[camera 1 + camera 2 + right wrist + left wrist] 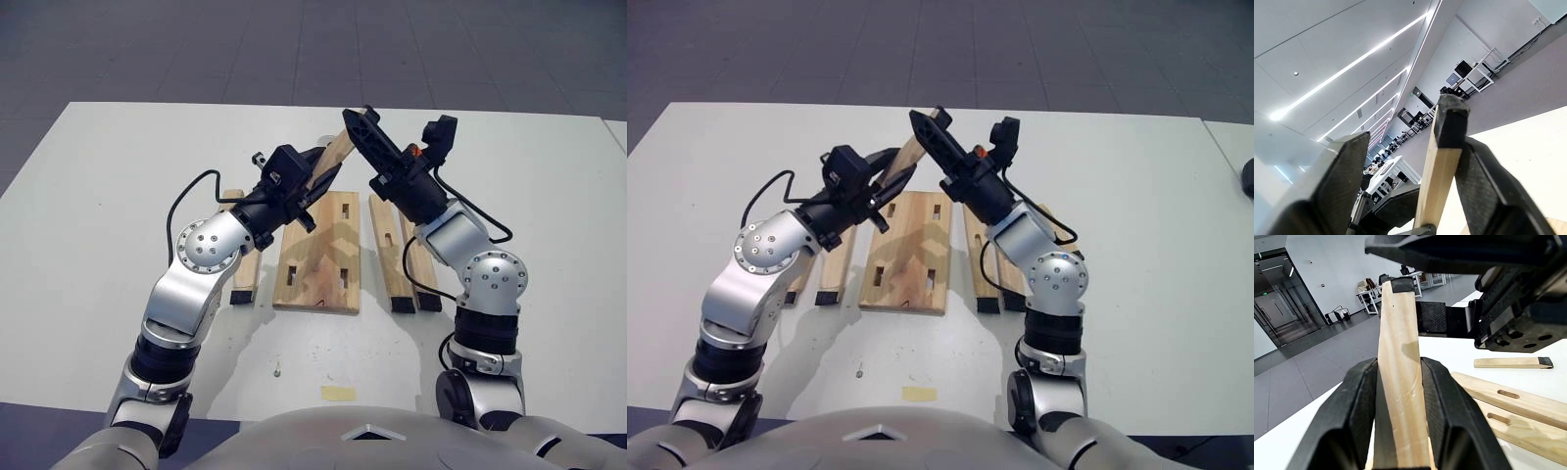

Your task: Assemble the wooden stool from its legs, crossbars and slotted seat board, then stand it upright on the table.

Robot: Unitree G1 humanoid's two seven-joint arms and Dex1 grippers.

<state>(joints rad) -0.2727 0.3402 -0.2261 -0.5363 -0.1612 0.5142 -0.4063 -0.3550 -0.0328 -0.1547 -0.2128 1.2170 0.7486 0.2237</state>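
While the left gripper (1400, 367) clamps one crossbar (338, 152) tilted in the air over the seat board (318, 259), the right gripper (1418, 147) has its jaws open around the crossbar's black-capped end. Nothing looks joined yet: the board lies flat on the table (118, 196), with slotted pieces (390, 250) on its right and another piece (245, 279) on its left. Both grippers crowd that one crossbar, while a scrap of tape (338, 393) lies well clear near the front.

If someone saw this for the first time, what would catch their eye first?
Both arms meet above the table on one wooden crossbar: the left gripper is clamped on it, the right gripper sits open around its black-capped end. Below, the slotted seat board lies flat, with wooden bars on either side.
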